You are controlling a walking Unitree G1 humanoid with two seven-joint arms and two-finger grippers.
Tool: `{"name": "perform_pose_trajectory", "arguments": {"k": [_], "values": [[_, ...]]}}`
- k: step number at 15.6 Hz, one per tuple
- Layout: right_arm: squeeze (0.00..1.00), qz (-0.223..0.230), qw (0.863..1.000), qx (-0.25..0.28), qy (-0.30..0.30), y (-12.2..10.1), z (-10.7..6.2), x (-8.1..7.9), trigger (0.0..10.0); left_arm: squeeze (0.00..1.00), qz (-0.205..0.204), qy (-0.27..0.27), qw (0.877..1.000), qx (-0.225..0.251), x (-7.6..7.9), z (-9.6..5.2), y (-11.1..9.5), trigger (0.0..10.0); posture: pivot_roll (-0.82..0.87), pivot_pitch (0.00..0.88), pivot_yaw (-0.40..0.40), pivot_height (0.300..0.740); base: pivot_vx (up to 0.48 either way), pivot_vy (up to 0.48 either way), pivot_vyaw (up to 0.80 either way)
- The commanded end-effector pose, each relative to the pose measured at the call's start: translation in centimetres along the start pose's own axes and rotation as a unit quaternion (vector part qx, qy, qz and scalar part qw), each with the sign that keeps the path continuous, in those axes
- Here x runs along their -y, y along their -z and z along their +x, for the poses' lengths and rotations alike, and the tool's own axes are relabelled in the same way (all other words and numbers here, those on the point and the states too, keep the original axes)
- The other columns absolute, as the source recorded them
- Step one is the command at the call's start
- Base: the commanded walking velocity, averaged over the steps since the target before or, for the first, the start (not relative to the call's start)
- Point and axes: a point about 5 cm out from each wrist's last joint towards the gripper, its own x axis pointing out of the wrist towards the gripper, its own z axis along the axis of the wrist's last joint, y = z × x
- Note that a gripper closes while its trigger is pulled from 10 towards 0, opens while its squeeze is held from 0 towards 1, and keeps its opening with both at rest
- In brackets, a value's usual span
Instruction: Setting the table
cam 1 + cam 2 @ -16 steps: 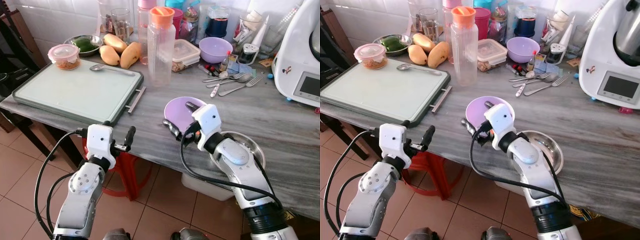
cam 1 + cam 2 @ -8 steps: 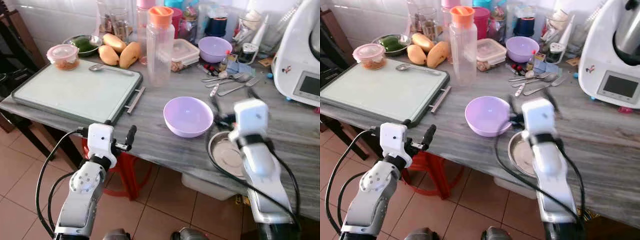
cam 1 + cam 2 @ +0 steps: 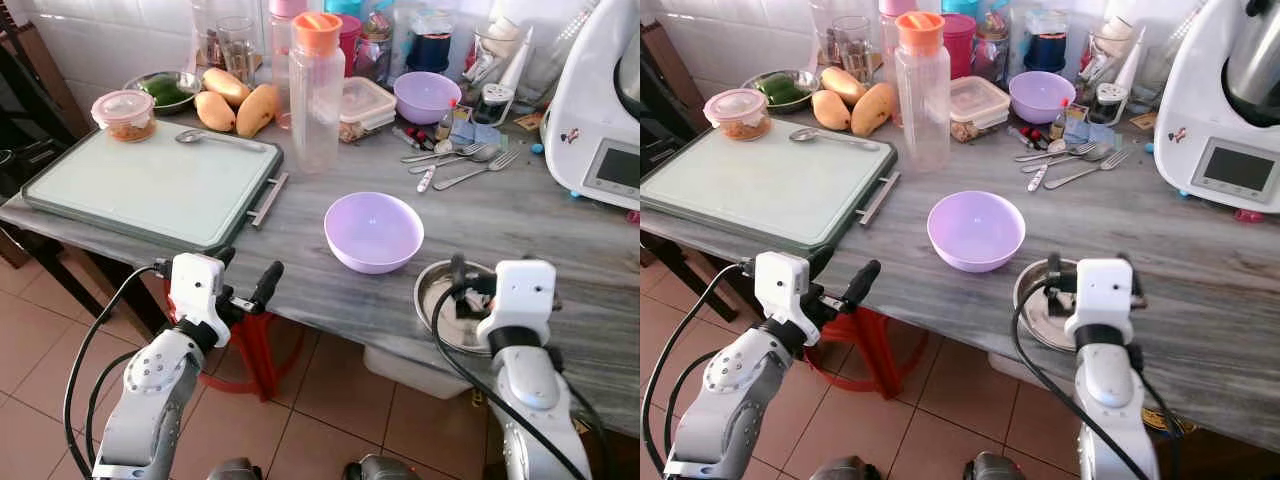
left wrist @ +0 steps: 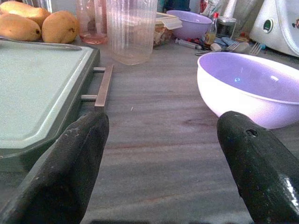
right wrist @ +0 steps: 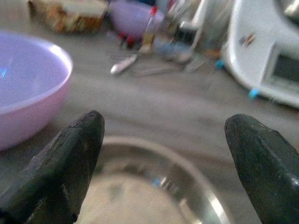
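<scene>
Right gripper (image 5: 163, 154) spread wide, empty, directly above round steel dish (image 3: 1032, 300); lilac plastic bowl (image 3: 374, 231) just beside jaws. Left gripper (image 4: 161, 154) also released, farther.

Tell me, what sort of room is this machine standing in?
Most likely a home kitchen. A grey stone counter holds a green cutting board, mangoes, loose forks and spoons and a white cooking appliance, with white wall tiles behind.
</scene>
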Motion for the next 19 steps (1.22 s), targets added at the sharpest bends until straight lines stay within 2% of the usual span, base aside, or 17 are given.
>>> {"name": "perform_pose_trajectory", "arguments": {"k": [1, 2, 3, 10, 19], "values": [[0.59, -0.001, 1.000, -0.003, -0.008, -0.2, -0.1, 0.0, 10.0, 0.00, 0.004, 0.006, 1.000, 0.001, 0.0, -0.1, -0.3, 10.0, 0.00, 0.002, 0.006, 0.740, 0.000, 0.000, 0.00], [0.58, 0.024, 0.999, -0.038, -0.020, 0.6, -0.1, -0.4, 10.0, 0.00, 0.003, 0.007, 1.000, 0.001, 0.0, -0.1, -0.3, 10.0, 0.00, 0.006, 0.003, 0.740, 0.000, 0.000, 0.00], [0.58, 0.027, 0.998, -0.051, -0.023, 1.0, -0.2, -0.5, 10.0, 0.00, 0.001, 0.010, 1.000, 0.001, 0.1, -0.2, -0.3, 10.0, 0.00, 0.009, 0.003, 0.740, 0.000, 0.000, 0.00], [0.55, 0.067, 0.990, -0.109, -0.059, 1.5, 0.4, -1.1, 10.0, 0.00, -0.002, 0.016, 1.000, -0.008, 0.5, -0.6, -0.2, 10.0, 0.01, 0.033, 0.001, 0.740, 0.000, 0.000, 0.00], [0.51, 0.091, 0.982, -0.146, -0.082, 2.0, 0.5, -1.9, 10.0, 0.00, 0.002, 0.012, 1.000, -0.014, 0.6, -0.7, -0.2, 10.0, 0.02, 0.041, 0.000, 0.740, 0.000, 0.000, 0.00]]}}
